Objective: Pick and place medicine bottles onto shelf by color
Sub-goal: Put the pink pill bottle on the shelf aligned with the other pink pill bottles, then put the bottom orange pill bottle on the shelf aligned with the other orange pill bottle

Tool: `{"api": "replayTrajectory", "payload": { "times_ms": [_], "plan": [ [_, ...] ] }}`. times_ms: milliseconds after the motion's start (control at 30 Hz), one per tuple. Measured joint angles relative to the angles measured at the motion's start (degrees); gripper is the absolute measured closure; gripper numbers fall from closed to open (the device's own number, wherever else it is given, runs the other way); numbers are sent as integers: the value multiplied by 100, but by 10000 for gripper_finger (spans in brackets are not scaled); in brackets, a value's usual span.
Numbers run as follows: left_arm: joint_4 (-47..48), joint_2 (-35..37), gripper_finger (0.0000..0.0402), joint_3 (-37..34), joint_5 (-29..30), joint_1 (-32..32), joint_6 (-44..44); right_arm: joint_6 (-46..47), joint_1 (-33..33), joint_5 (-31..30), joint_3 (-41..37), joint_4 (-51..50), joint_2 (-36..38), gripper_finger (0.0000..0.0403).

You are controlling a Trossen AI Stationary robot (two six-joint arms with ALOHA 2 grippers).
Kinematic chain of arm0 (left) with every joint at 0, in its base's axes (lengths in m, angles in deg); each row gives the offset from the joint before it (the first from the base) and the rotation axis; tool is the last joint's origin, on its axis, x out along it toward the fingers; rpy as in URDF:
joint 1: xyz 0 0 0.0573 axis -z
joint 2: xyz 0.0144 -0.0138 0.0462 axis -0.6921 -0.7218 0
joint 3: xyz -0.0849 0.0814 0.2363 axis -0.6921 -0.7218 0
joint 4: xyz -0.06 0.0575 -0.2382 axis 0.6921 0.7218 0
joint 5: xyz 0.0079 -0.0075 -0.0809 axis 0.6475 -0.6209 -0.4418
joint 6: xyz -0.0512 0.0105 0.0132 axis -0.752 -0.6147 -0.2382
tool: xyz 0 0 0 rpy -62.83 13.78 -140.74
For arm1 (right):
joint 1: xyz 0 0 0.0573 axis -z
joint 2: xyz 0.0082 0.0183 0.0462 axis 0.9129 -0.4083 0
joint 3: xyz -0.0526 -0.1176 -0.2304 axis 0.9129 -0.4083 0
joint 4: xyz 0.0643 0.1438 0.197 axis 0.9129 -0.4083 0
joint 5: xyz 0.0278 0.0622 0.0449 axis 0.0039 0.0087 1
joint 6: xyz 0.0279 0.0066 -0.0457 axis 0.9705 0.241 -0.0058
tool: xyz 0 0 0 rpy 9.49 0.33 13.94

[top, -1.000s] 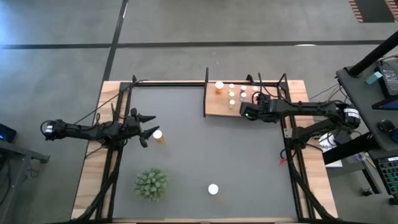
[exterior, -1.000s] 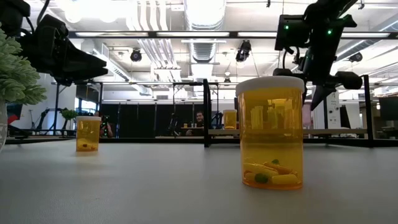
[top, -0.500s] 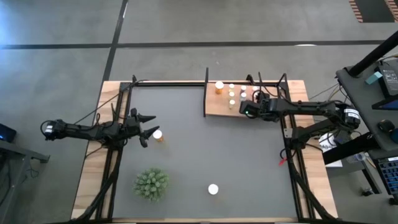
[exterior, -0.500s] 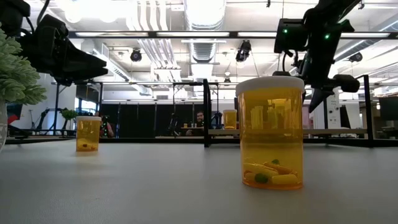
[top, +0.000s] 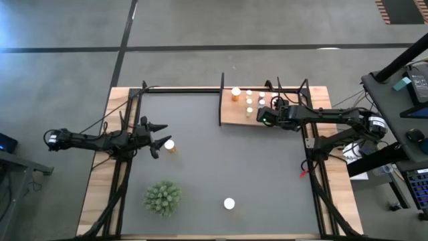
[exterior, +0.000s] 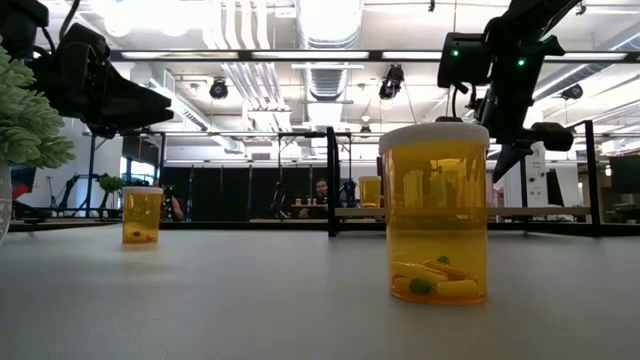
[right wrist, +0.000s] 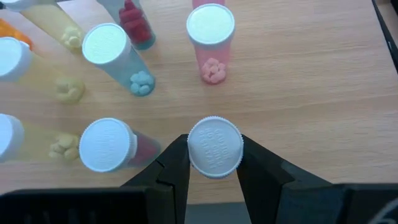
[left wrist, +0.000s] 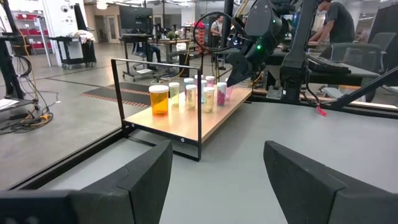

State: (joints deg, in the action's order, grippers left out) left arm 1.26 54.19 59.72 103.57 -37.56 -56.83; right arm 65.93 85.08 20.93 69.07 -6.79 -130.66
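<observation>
The light-wood shelf (top: 233, 115) stands at the mat's far right with several white-capped bottles (left wrist: 186, 94) upright on it: orange, yellowish, greenish and pink. My right gripper (top: 265, 118) is above the shelf's near right part, shut on one white-capped bottle (right wrist: 214, 147) whose body is hidden under its cap. My left gripper (top: 156, 138) is open and empty just left of an orange bottle (top: 170, 144) standing on the mat. Another orange bottle (top: 229, 203) stands near the mat's front edge. My right gripper pinches the bottle's white cap (right wrist: 214, 147) by its round rim between its two fingers (right wrist: 176, 167). The fingers come from above, pointing down. The bottle is upright under them; whether its base rests on the shelf board I cannot tell.
A green spiky plant (top: 162, 198) stands at the mat's near left. The shelf has thin black posts (left wrist: 199, 106) at its corners. A red-filled bottle (right wrist: 107, 145) stands close beside the held one, and a pink one (right wrist: 210, 26) is farther off. People are in the room behind.
My right gripper has crept a little toward the table's left over the shelf, still shut on the bottle's cap.
</observation>
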Motion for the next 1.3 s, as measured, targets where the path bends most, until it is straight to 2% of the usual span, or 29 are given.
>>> {"api": "replayTrajectory", "payload": {
  "times_ms": [467, 800, 1300],
  "plan": [
    [-2, 0, 164, 0, 0, 0, -1, 0, 9, -31, 0, 40, -4, 289],
    [0, 0, 164, 0, 0, 0, -1, 17, 11, 3, 71, -54, -15, 215],
    [-2, 0, 164, 0, 0, 1, -1, 217, -113, 153, 712, -1064, -11, 113]
  ]
}}
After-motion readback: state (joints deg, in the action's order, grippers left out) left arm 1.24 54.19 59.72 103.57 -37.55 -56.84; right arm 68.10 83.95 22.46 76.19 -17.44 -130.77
